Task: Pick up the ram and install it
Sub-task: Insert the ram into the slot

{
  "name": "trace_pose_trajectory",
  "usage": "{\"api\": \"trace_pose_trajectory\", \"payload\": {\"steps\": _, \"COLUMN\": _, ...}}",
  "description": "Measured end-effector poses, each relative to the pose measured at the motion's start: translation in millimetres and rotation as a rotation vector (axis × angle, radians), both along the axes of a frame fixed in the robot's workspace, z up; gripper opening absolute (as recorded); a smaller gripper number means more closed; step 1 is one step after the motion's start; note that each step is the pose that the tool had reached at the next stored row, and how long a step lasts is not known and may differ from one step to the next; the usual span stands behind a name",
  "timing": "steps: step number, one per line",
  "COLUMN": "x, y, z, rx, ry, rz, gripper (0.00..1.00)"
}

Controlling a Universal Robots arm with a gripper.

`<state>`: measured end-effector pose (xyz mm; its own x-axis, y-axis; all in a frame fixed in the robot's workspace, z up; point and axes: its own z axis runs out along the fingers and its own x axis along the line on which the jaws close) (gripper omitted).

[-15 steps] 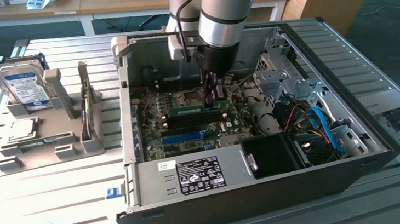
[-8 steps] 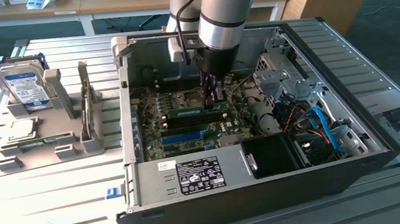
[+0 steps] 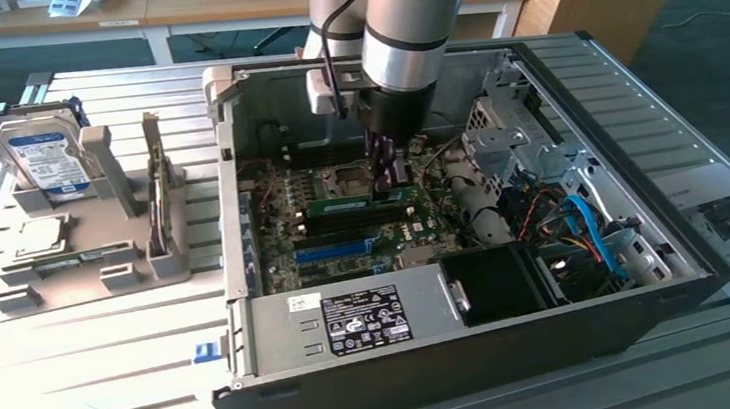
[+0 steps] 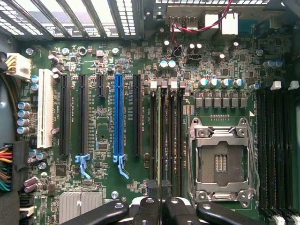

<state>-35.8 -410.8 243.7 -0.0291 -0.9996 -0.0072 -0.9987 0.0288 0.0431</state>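
While it stands edgewise over the motherboard [image 4: 101, 123], the ram [image 4: 159, 133] is clenched in the gripper [image 4: 159, 191].

A silver-grey robot arm [image 3: 403, 30] reaches down into an open black metal computer case [image 3: 487, 353]. Its dark gripper [image 3: 395, 188] pinches a long thin green ram stick [image 3: 336, 205], which stands on edge on the green motherboard [image 3: 279, 195] directly beneath. Well apart from the gripper, outside the case, a grey plastic tray [image 3: 78, 284] holds a blue-labelled hard drive [image 3: 46, 160].
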Motion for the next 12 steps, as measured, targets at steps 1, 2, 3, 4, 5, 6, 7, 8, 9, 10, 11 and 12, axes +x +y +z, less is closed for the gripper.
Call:
{"api": "trace_pose_trajectory", "payload": {"steps": 1, "x": -0.2, "y": 0.0, "z": 0.0, "rx": 0.0001, "ry": -0.0006, "rz": 0.0, "gripper": 0.12}}
{"api": "trace_pose_trajectory", "payload": {"steps": 2, "x": -0.3, "y": 0.0, "z": -0.1, "rx": 0.0001, "ry": -0.001, "rz": 0.0, "gripper": 0.12}}
{"api": "trace_pose_trajectory", "payload": {"steps": 3, "x": -0.5, "y": 0.0, "z": 0.0, "rx": 0.0, "ry": -0.0014, "rz": 0.001, "gripper": 0.12}}
{"api": "trace_pose_trajectory", "payload": {"steps": 4, "x": -0.5, "y": 0.0, "z": 0.0, "rx": 0.0, "ry": -0.0015, "rz": 0.001, "gripper": 0.12}}
{"api": "trace_pose_trajectory", "payload": {"steps": 5, "x": -0.5, "y": 0.0, "z": 0.0, "rx": 0.0, "ry": -0.0016, "rz": 0.001, "gripper": 0.12}}
{"api": "trace_pose_trajectory", "payload": {"steps": 6, "x": -0.5, "y": 0.0, "z": 0.0, "rx": 0.0, "ry": -0.0016, "rz": 0.002, "gripper": 0.12}}
{"api": "trace_pose_trajectory", "payload": {"steps": 7, "x": -0.6, "y": -0.1, "z": 0.0, "rx": 0.0, "ry": -0.0016, "rz": 0.002, "gripper": 0.12}}
{"api": "trace_pose_trajectory", "payload": {"steps": 8, "x": -0.6, "y": -0.1, "z": 0.0, "rx": -0.0001, "ry": -0.0015, "rz": 0.003, "gripper": 0.12}}
{"api": "trace_pose_trajectory", "payload": {"steps": 9, "x": -0.6, "y": -0.1, "z": 0.0, "rx": -0.0002, "ry": -0.0015, "rz": 0.005, "gripper": 0.12}}
{"api": "trace_pose_trajectory", "payload": {"steps": 10, "x": -0.6, "y": -0.1, "z": 0.0, "rx": -0.0002, "ry": -0.0015, "rz": 0.007, "gripper": 0.12}}
{"api": "trace_pose_trajectory", "payload": {"steps": 11, "x": -0.6, "y": -0.1, "z": -0.1, "rx": -0.0001, "ry": -0.0015, "rz": 0.009, "gripper": 0.12}}
{"api": "trace_pose_trajectory", "payload": {"steps": 12, "x": -0.6, "y": -0.1, "z": -0.1, "rx": 0.0, "ry": -0.0015, "rz": 0.011, "gripper": 0.12}}
